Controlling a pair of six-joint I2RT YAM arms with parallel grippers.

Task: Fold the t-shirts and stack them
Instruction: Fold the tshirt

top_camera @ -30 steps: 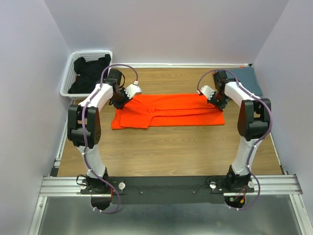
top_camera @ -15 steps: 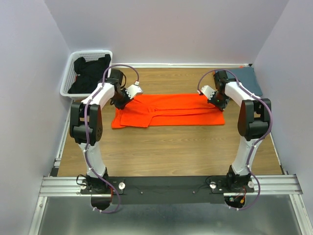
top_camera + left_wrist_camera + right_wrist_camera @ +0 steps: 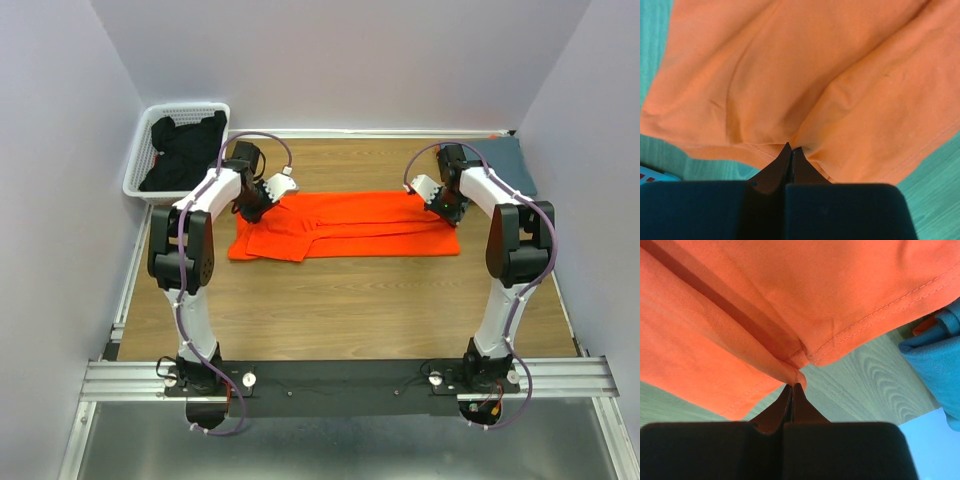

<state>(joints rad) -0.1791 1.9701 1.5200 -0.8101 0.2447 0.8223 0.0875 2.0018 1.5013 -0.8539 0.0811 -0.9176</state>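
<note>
The orange t-shirt (image 3: pixel 350 225) lies as a long folded band across the middle of the wooden table. My left gripper (image 3: pixel 257 203) is shut on its back left edge; the left wrist view shows the closed tips (image 3: pixel 791 148) pinching a hem of orange cloth (image 3: pixel 805 75). My right gripper (image 3: pixel 446 208) is shut on the right end; the right wrist view shows the tips (image 3: pixel 792 386) pinching a fold of orange cloth (image 3: pixel 740 315). The blue-grey t-shirt (image 3: pixel 512 165) lies folded at the back right corner and shows in the right wrist view (image 3: pixel 940 345).
A white basket (image 3: pixel 185 107) holding dark cloth (image 3: pixel 180 150) stands at the back left. Pale walls close in on the left, back and right. The metal rail (image 3: pixel 340 378) with the arm bases runs along the near edge.
My left arm has swung a little to the right and back, and the shirt's left end has bunched slightly with it. The right arm has not moved.
</note>
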